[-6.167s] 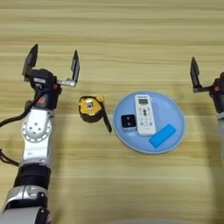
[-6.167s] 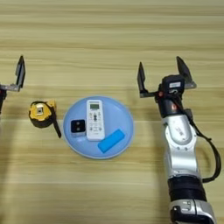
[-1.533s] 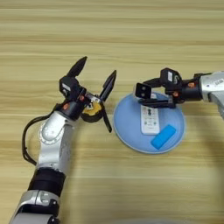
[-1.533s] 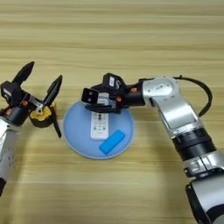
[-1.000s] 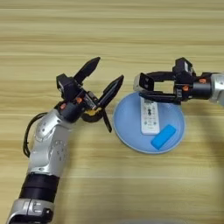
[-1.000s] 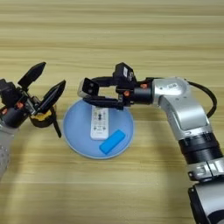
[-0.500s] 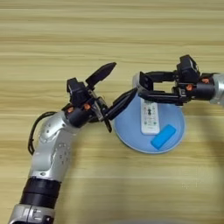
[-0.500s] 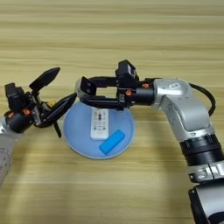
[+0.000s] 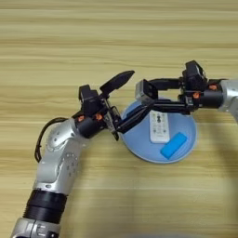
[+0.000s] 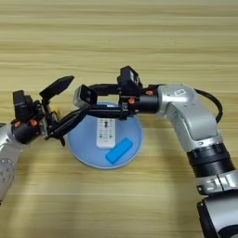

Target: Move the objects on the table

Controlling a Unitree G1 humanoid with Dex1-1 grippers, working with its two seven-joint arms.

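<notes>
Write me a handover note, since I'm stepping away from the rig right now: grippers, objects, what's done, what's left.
Left gripper: fingers open, spread wide, raised above the tape measure, reaching toward the box at the plate's upper-left rim. The tape measure is mostly hidden and not gripped.
Right gripper: reaching in from the right, apparently holding the small silver-grey box at its fingertips, raised over the plate's upper-left rim.
White remote and a blue block lie on the plate.
Done: box picked up.
Left: set the box down on the table, grasp the tape measure, move the remote.
</notes>
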